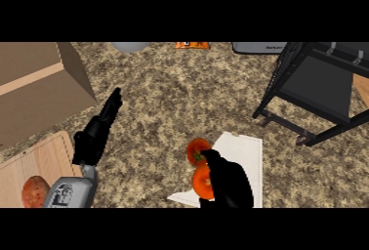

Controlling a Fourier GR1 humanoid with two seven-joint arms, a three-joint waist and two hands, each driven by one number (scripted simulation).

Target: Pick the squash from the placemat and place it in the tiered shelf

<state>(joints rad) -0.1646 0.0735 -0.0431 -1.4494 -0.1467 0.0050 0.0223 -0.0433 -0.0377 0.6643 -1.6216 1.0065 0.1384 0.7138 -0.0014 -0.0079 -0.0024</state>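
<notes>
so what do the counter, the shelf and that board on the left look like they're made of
The counter looks like polished granite: speckled brown, tan and black. The tiered shelf looks like black metal with a matte finish, judging by its thin straight bars and flat dark panels, though painted wood cannot be ruled out. The board looks like pale unvarnished wood, with faint lengthwise grain lines.

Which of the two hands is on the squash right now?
The right hand, at lower right over the white placemat, curls around the orange squash. The left hand is open, apart over the counter.
</notes>
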